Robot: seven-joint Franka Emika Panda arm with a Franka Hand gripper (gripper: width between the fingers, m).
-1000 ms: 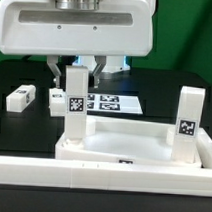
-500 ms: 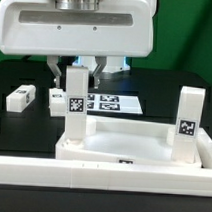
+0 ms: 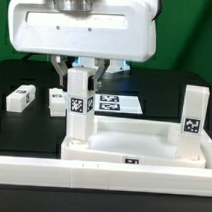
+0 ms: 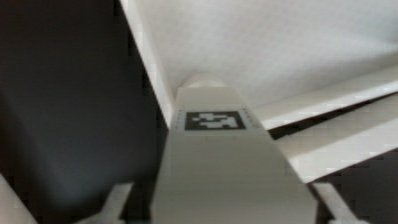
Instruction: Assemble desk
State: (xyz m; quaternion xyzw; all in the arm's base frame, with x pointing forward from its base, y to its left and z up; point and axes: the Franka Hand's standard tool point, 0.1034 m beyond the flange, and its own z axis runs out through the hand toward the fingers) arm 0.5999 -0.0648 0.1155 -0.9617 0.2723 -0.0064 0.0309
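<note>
Black table [image 3: 18, 135], green backdrop: the desk top [image 3: 142, 148] lies near the front, just behind the low white rail [image 3: 101, 180].
The gripper [image 3: 79, 77] grips an upright leg [image 3: 78, 111] near its top, jaws partly closed against its two sides. The leg's foot is at the tray corner on the exterior view's left. A second leg [image 3: 194, 118] stands at the right corner. A loose leg [image 3: 21, 97] lies on the table. The marker board [image 3: 119, 101] lies behind.
</note>
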